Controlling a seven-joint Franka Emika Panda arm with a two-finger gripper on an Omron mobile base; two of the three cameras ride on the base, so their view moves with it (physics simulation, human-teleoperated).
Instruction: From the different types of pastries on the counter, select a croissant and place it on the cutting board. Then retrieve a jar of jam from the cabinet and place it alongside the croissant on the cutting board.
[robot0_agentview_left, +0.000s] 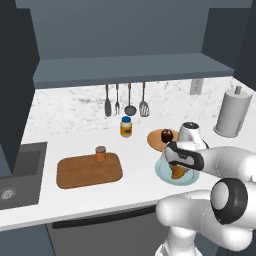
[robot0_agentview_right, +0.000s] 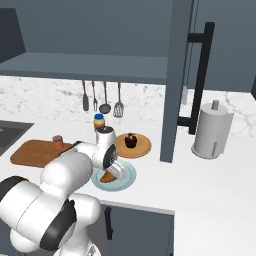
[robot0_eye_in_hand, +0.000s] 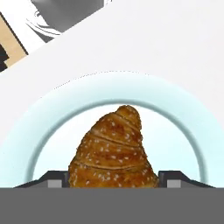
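The golden-brown croissant (robot0_eye_in_hand: 116, 153) lies on a pale blue plate (robot0_eye_in_hand: 43, 127) on the white counter (robot0_agentview_left: 135, 190). My gripper (robot0_eye_in_hand: 113, 181) reaches down over it, one dark fingertip against each flank of the pastry, shut on it. From the base I see the croissant (robot0_agentview_left: 177, 173) (robot0_agentview_right: 106, 176) under the hand (robot0_agentview_left: 178, 165) (robot0_agentview_right: 113, 171). The wooden cutting board (robot0_agentview_left: 85, 172) (robot0_agentview_right: 30, 152) lies to the left. A small orange-red jar of jam (robot0_agentview_left: 101, 153) (robot0_agentview_right: 58, 142) stands at its far edge. The slate-blue cabinet (robot0_agentview_left: 125, 70) (robot0_agentview_right: 90, 65) hangs above.
A dark muffin (robot0_agentview_left: 167, 135) (robot0_agentview_right: 131, 140) sits on a round tan plate (robot0_agentview_left: 154, 140) (robot0_agentview_right: 144, 147) behind the blue plate. A yellow jar (robot0_agentview_left: 126, 127) stands by the wall under hanging utensils (robot0_agentview_left: 125, 102). Paper towel roll (robot0_agentview_left: 232, 112) at right, sink (robot0_agentview_left: 17, 172) at left.
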